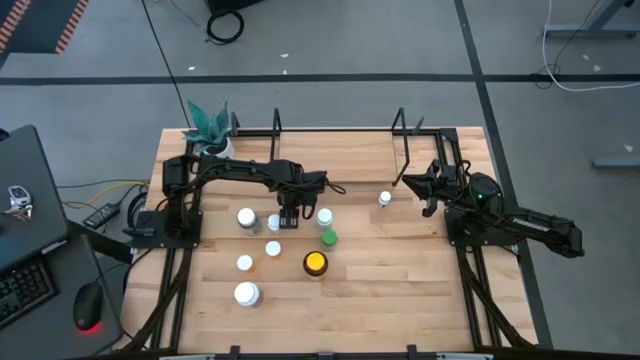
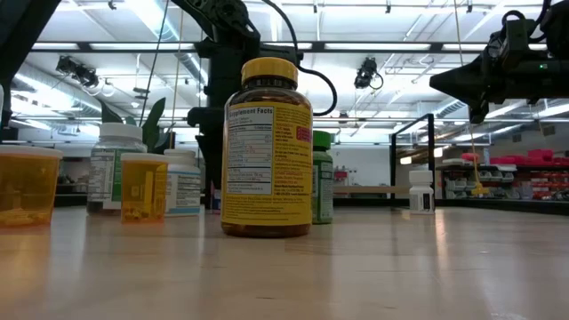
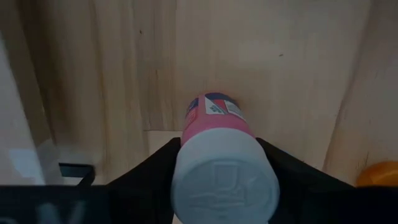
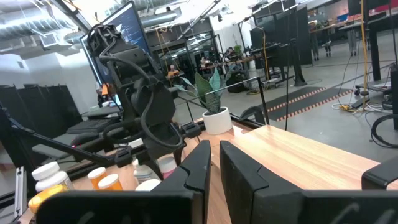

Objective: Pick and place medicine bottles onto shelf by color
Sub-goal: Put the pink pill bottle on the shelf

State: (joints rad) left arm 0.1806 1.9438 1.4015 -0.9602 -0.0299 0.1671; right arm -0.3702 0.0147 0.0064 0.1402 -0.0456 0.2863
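My left gripper points down at mid-table, shut on a pink, white-capped medicine bottle. Around it stand other bottles: white-capped ones, a green one, the big yellow-capped one and orange-bodied ones. One more white-capped bottle stands alone farther right. The shelf, with black wire uprights, runs along the far edge. My right gripper hovers shut and empty, level, by the shelf's right end. My left gripper pinches the pink bottle between its two fingers, one finger on each side, at the white cap's rim. The fingers come from above, pointing down. The bottle is upright; I cannot tell whether its base stands on the table.
A white pot with a teal plant stands at the far left corner. More white-capped bottles stand toward the near edge. Bare wood lies at the near right. A keyboard and mouse sit on a desk left of the table.
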